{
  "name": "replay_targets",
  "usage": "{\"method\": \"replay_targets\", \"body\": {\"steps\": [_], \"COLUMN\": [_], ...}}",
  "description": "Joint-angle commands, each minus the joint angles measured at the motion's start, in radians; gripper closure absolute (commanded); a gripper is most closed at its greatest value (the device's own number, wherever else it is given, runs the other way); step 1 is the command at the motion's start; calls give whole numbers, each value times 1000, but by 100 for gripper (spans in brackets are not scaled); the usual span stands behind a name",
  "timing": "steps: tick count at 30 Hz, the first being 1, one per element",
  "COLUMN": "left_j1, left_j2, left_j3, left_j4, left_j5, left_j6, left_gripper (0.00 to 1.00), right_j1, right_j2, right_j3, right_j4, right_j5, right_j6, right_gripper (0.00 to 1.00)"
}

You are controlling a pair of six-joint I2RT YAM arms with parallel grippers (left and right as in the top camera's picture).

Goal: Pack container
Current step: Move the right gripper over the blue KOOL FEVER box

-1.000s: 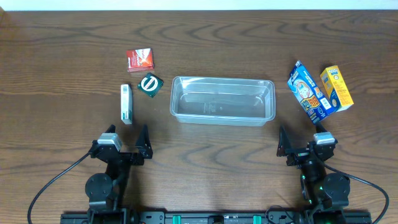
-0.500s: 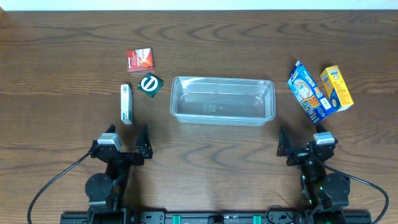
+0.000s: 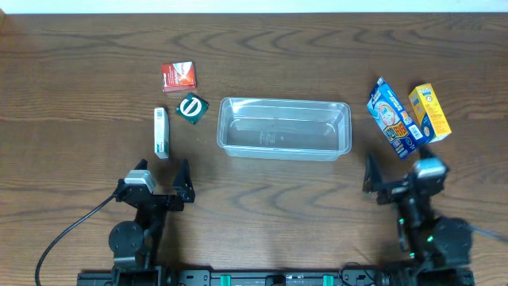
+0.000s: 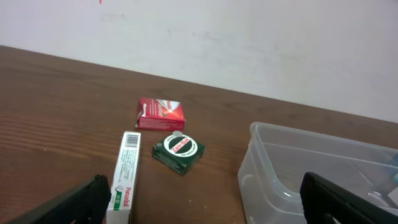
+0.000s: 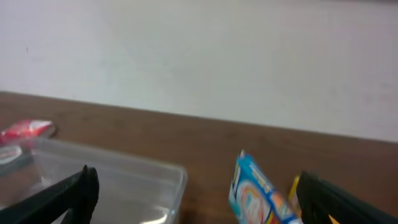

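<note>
You have the container [image 3: 283, 131] near the middle of the desk [image 3: 262, 48], upright, its long sides parallel to the far edge. Both arms sit at the near edge, one toward each near corner, and neither touches anything.

Your left pincer [image 3: 163, 176] stands wide apart with nothing between its jaws. It points toward the far edge and is well clear of the container. Just beyond it, a white box [image 3: 162, 132] lies flat with its long side running from near to far. A small green box [image 3: 191, 107] with a round white mark lies between the white box and the container's far left corner. It is turned cornerwise and is apart from both. A red box [image 3: 179, 76] lies closer to the far edge, near the green one but not touching it. Your left wrist view shows these three boxes and the container's left end wall.

Your right pincer [image 3: 397, 176] is likewise spread wide and holds nothing. It is near the container's near right corner but not in contact. Beyond it, toward the right edge, a blue box [image 3: 390, 117] and a yellow box [image 3: 429, 113] lie close side by side, both tilted; you cannot tell whether they touch. Your right wrist view is blurred and shows the container's right end and the blue box.
</note>
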Motion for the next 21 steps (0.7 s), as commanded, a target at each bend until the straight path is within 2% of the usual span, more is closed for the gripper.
{"method": "replay_targets", "body": {"steps": [1,6,10,14,17,21], "left_j1": [5,5,5,5,5,5], "left_j2": [0,0,0,0,0,0], "left_j3": [-19,-19,-19,-19,-19,-19], "left_j4": [-32,-32,-32,-32,-32,-32], "left_j5": [6,6,6,6,6,6], "left_j6": [10,10,10,10,10,10], "left_gripper": [2,2,2,2,2,2], "right_j1": [-30,-65,-122,-182,-204,-222], "right_j2": [211,599,903,1134,1236,1302], "right_j3": [220,645,1034,1309,1398,1388], "right_j4": [-59,-307,-651,-909,-998,-1024], "right_j5": [-23,-86,-182,-196,-195,-156], "right_j6": [-18,-17,-37,-69,-65,-90], "right_gripper": [1,1,1,1,1,1]}}
